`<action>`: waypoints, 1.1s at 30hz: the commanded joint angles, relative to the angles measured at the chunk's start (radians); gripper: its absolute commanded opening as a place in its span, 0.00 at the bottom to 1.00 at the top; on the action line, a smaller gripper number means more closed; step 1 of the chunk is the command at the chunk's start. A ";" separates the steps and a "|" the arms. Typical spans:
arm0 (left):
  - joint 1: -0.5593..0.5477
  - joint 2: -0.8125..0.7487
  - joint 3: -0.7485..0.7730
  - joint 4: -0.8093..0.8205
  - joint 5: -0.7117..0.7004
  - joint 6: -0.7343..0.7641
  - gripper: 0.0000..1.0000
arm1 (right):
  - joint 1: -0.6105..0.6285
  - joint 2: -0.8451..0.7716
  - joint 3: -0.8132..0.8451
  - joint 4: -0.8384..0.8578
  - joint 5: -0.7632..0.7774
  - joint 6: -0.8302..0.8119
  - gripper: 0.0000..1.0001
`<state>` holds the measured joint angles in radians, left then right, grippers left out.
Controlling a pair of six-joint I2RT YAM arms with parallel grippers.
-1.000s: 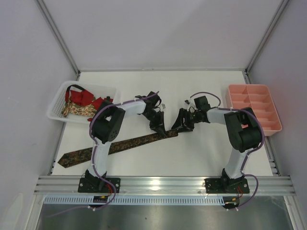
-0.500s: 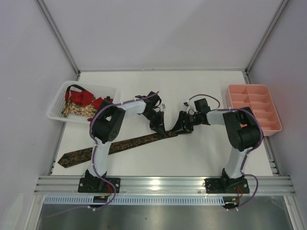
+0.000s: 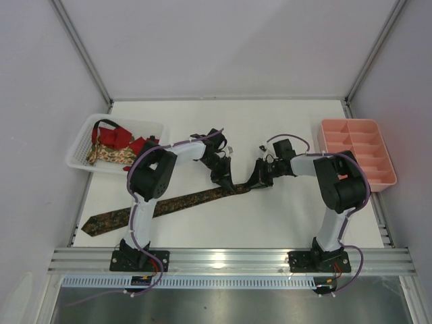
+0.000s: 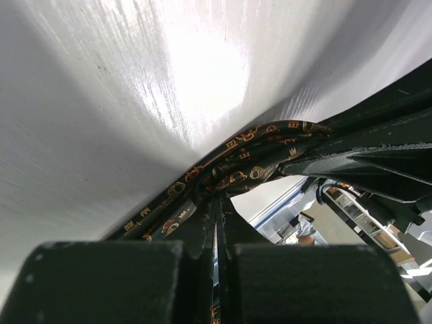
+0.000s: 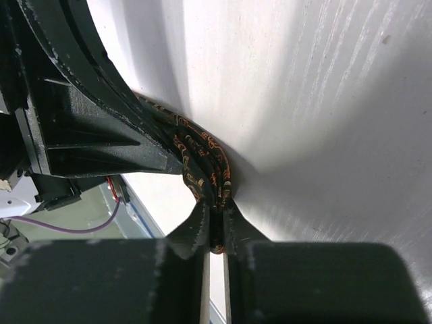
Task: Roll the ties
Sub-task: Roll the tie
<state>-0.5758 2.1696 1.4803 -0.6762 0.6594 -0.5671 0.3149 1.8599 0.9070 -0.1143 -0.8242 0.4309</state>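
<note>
A dark brown tie (image 3: 162, 204) with a reddish-gold pattern lies slantwise on the white table, its wide pointed end at the near left. Its narrow end is bunched between both grippers at mid-table. My left gripper (image 3: 225, 181) is shut on the tie (image 4: 233, 169) near that end, its fingertips (image 4: 202, 223) pressed together on the fabric. My right gripper (image 3: 256, 179) faces it from the right and is shut on the folded end of the tie (image 5: 206, 162). Its fingertips (image 5: 196, 223) pinch several layers of fabric. More ties (image 3: 115, 142), red and floral, lie in a basket.
A white mesh basket (image 3: 81, 145) stands at the far left of the table. A pink compartment tray (image 3: 356, 152) stands at the far right. Grey walls close in the table, and a metal rail (image 3: 229, 258) runs along its near edge.
My right gripper has closed on the tie's narrow end and shifted slightly toward the near edge of the table. The left gripper has stayed shut on the tie in place.
</note>
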 commanded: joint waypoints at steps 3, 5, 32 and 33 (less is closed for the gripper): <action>-0.006 0.039 0.034 0.012 -0.081 0.016 0.01 | 0.006 -0.068 0.032 -0.065 0.010 0.014 0.00; -0.024 0.044 0.043 0.009 -0.080 0.013 0.00 | 0.007 -0.093 0.033 -0.087 0.013 0.014 0.00; -0.161 0.099 0.163 0.009 -0.030 -0.021 0.00 | 0.107 -0.249 0.059 -0.297 0.160 0.091 0.00; -0.159 0.095 0.138 0.007 -0.035 -0.016 0.00 | 0.115 -0.243 0.059 -0.295 0.174 0.104 0.00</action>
<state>-0.7319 2.2871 1.6527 -0.6933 0.6827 -0.6022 0.3889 1.6257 0.9295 -0.4313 -0.6792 0.4721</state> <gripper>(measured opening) 0.009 0.054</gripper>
